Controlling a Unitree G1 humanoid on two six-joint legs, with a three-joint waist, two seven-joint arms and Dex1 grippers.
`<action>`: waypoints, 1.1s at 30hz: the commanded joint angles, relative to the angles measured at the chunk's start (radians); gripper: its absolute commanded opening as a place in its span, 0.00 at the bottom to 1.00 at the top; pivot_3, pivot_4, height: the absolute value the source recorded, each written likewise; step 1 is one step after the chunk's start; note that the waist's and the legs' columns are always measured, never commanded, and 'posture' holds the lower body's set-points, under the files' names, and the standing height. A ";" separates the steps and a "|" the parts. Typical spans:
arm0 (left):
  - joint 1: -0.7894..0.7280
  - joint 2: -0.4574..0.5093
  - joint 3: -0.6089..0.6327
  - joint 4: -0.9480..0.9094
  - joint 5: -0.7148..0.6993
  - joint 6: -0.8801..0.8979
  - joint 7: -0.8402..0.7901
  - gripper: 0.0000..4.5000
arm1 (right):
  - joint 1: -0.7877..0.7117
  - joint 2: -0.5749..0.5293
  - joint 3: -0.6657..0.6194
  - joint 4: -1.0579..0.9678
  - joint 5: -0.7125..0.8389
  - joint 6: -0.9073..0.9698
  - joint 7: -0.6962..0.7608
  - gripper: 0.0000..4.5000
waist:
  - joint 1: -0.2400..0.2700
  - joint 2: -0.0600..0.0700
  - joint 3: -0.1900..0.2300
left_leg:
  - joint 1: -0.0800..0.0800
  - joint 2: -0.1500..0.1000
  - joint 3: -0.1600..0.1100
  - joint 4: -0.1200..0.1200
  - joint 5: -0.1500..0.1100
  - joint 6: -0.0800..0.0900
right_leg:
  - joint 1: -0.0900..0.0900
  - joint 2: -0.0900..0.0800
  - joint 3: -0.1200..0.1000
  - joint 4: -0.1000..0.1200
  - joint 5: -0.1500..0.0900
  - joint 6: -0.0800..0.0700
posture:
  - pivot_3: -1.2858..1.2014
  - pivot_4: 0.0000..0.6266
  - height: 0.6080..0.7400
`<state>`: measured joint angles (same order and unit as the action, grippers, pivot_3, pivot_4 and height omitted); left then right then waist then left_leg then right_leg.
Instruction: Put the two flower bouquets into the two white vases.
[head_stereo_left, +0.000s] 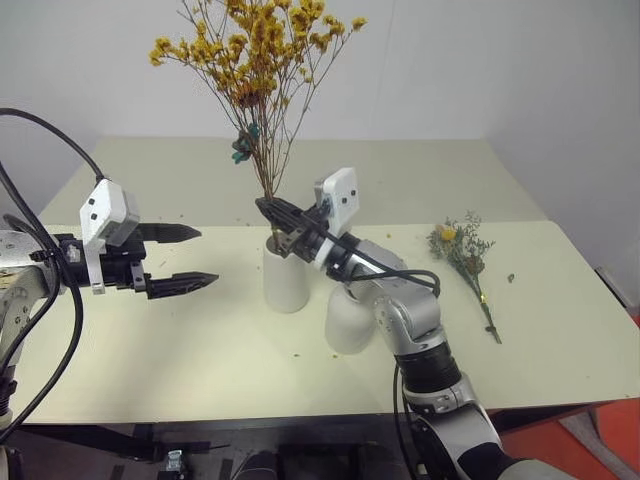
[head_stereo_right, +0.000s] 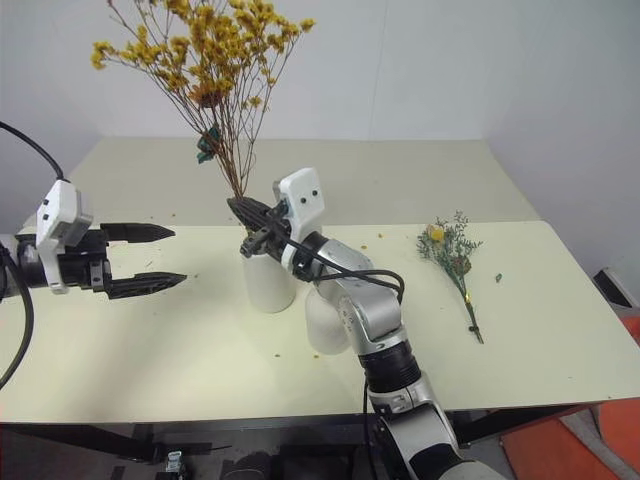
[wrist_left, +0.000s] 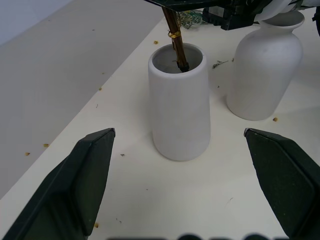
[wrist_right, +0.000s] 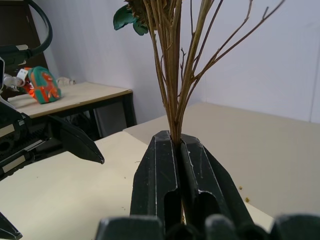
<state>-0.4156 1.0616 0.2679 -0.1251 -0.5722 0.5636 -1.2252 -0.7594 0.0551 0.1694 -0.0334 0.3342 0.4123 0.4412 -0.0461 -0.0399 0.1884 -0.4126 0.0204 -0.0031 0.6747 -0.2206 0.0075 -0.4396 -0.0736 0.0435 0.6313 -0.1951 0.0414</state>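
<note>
- Pinching the stems of the yellow bouquet (head_stereo_left: 262, 60), the right gripper (head_stereo_left: 283, 217) is pressed shut just above the mouth of the taller vase (head_stereo_left: 286, 278).
- Stems run near upright, blossoms fanned high above; the left wrist view shows the stem ends already inside the rim, so what's left looks like a straight drop and release.
- Left gripper (head_stereo_left: 187, 256) is spread wide and empty, level with that vase, to its left.
- Rounder vase (head_stereo_left: 349, 320) sits just beside the taller one, partly behind the right arm.
- Grey-green bouquet (head_stereo_left: 466, 257) lies flat on the table (head_stereo_left: 560, 330), well off to the right; the right arm looks nearer for it.
</note>
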 joint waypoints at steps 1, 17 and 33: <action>-0.022 -0.002 -0.001 -0.003 0.007 -0.031 0.004 1.00 | -0.003 -0.008 -0.010 -0.061 0.005 -0.034 0.016 0.18 | 0.000 0.000 0.000 | 0.000 0.000 0.000 0.000 0.000 0.000 | 0.000 0.000 0.000 0.000 0.000 0.000 | 0.52 0.24 1.00; -0.049 -0.006 -0.019 0.022 0.021 -0.056 -0.005 1.00 | 0.029 -0.142 -0.024 -0.190 -0.021 0.020 0.000 0.78 | 0.001 0.000 0.000 | 0.000 0.000 0.000 0.000 0.000 0.000 | 0.000 0.000 0.000 0.000 0.000 0.000 | 0.52 0.24 1.00; -0.062 -0.022 -0.047 0.035 0.040 -0.066 -0.007 1.00 | 0.028 -0.406 0.023 -0.324 -0.073 0.126 0.133 0.78 | 0.001 -0.002 0.001 | 0.001 -0.001 -0.002 -0.007 0.005 -0.006 | -0.001 0.001 0.000 -0.003 0.000 0.000 | 0.52 0.24 1.00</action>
<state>-0.4572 1.0341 0.2133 -0.0815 -0.5316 0.5197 -1.2314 -0.7037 -0.3516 0.2198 -0.3118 0.2507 0.5696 0.5666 -0.0450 -0.0416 0.1897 -0.4116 0.0193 -0.0048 0.6673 -0.2159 0.0019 -0.4401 -0.0728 0.0434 0.6285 -0.1953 0.0413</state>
